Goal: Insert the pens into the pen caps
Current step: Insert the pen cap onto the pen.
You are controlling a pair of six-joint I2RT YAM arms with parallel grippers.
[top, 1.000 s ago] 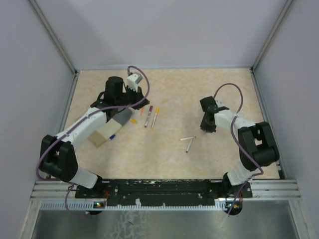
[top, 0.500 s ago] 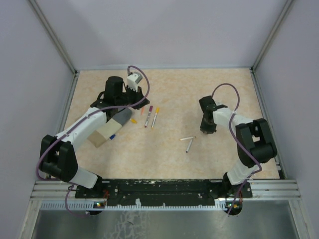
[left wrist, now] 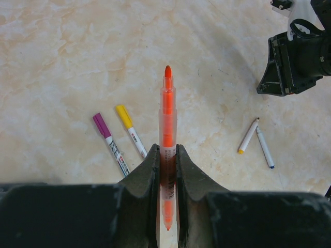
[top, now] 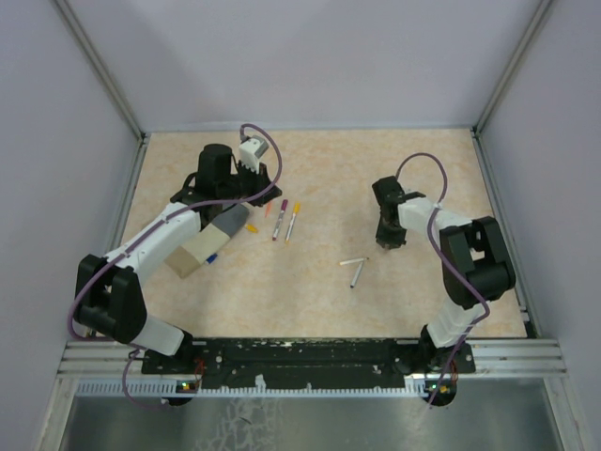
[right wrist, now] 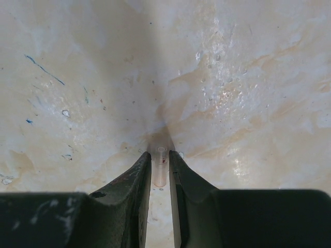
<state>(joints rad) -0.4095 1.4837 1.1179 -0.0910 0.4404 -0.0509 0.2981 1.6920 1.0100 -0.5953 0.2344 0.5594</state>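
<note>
My left gripper (left wrist: pixel 166 155) is shut on an orange pen (left wrist: pixel 167 103) whose bare tip points away from me; in the top view this gripper (top: pixel 266 195) hovers over the table's left half. A magenta-capped pen (left wrist: pixel 109 143) and a yellow-capped pen (left wrist: pixel 130 130) lie side by side below it. Two uncapped pens, one yellow-tipped (left wrist: pixel 247 136) and one blue-tipped (left wrist: pixel 265 148), lie further right. My right gripper (right wrist: pixel 160 164) points down at the table, part open around a small pale translucent pen cap (right wrist: pixel 160 170) standing upright. An orange cap (top: pixel 252 228) lies by the box.
A beige box with a grey lid (top: pixel 202 246) lies under my left forearm, with a small blue cap (top: pixel 211 257) at its edge. Walls enclose the table on three sides. The two uncapped pens (top: pixel 355 267) lie just left of my right gripper (top: pixel 390 240).
My right arm's wrist has shifted slightly to the left and back, with the gripper still down at the table. The left arm and the pens have not moved.
</note>
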